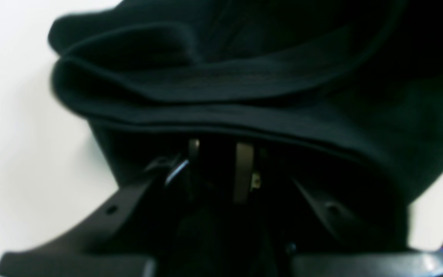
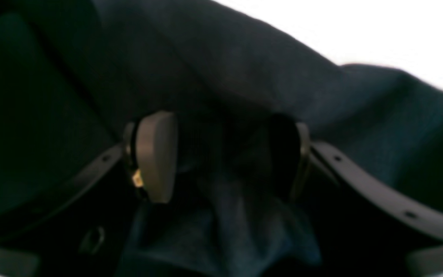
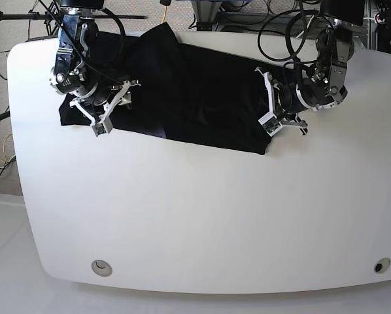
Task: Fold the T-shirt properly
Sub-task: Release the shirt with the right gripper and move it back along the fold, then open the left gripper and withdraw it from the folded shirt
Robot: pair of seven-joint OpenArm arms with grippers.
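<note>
Black T-shirt (image 3: 195, 91) | spread at counter (image 3: 195, 216) twelve o'clock | left pincer (image 1: 217, 169) nipping its three o'clock edge | right pincer (image 2: 221, 157) wide, cloth between jaws, grip uncertain | opposite ends taken, likely for folding

Blurry, dim wrist views; bright overhead

The right gripper (image 2: 221, 157) stood with its two fingers apart, and a bunch of the black T-shirt (image 2: 229, 215) sat in the gap between them. One pale grey pad (image 2: 156, 156) was clear on the left side; the other finger was mostly in shadow against the cloth. The picture was blurred. More dark folds filled the view around, and a strip of white table (image 2: 379, 30) showed at the upper right.
</note>
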